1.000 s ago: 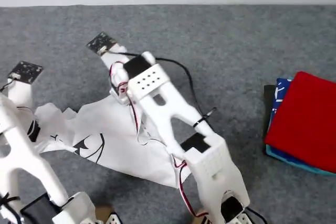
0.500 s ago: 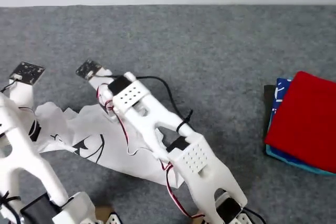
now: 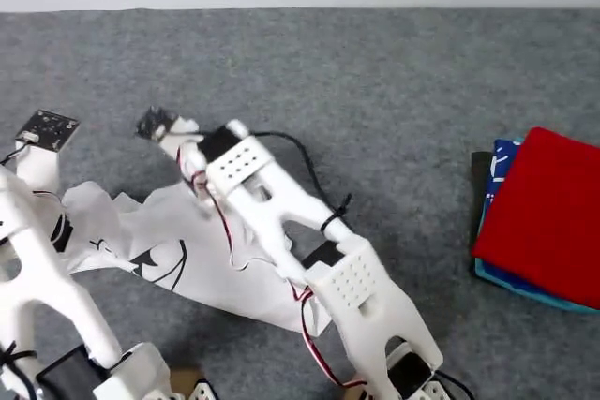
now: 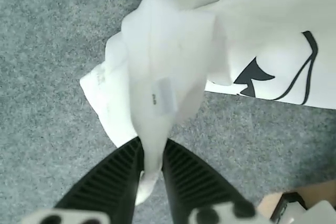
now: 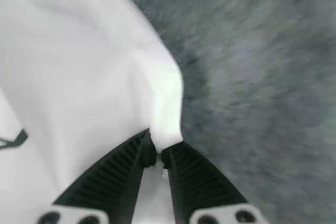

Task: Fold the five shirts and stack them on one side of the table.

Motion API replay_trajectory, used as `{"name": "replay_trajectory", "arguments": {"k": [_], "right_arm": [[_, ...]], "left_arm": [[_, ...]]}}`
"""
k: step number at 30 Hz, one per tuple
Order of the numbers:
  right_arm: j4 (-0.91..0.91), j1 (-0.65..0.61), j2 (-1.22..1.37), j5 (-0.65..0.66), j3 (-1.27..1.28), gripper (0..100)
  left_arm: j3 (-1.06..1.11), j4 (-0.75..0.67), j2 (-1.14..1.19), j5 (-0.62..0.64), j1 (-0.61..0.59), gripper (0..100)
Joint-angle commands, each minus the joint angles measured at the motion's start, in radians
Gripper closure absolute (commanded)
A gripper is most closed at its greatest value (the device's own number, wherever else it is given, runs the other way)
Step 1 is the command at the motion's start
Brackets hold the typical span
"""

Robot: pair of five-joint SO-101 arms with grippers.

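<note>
White shirt (image 3: 187,264): crumpled on counter (image 3: 394,91), well apart from folded stack (image 3: 544,217).
Left gripper (image 4: 152,157), right gripper (image 5: 157,157): each clamped on a shirt edge.
Step, judged: spreading.
Next: draw edges apart, lay flat.

The far quarter of the counter (image 3: 375,63) is bare grey surface from side to side. A wide bare strip also lies between the right arm (image 3: 272,203) and the stack (image 3: 548,213) at the right edge. The near left part is occupied. The shirt (image 3: 202,274) is spread there, pinched by the left end effector (image 4: 152,148) and the right end effector (image 5: 157,148). The right arm crosses over it and the left arm (image 3: 33,259) stands at its left side.
</note>
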Motion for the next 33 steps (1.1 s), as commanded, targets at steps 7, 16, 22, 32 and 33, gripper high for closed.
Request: {"name": "replay_trajectory", "arguments": {"k": [7, 16, 22, 32, 33], "right_arm": [[0.154, 0.094, -0.156, 0.118, -0.318, 98.8], [0.401, 0.166, -0.157, 0.169, -0.718, 98.8], [0.395, 0.277, -0.245, 0.250, -0.888, 98.8], [0.269, 0.521, -0.535, 0.400, -0.888, 98.8], [0.248, 0.544, -0.559, 0.425, -0.888, 98.8]], "left_arm": [[-0.008, -0.014, -0.031, -0.011, 0.000, 99], [-0.248, 0.072, -0.032, 0.000, 0.031, 99], [-0.581, 0.152, -0.032, 0.169, 0.239, 99], [-0.986, -0.048, -0.025, 0.321, 0.546, 99], [-1.010, -0.075, -0.023, 0.328, 0.548, 99]]}}
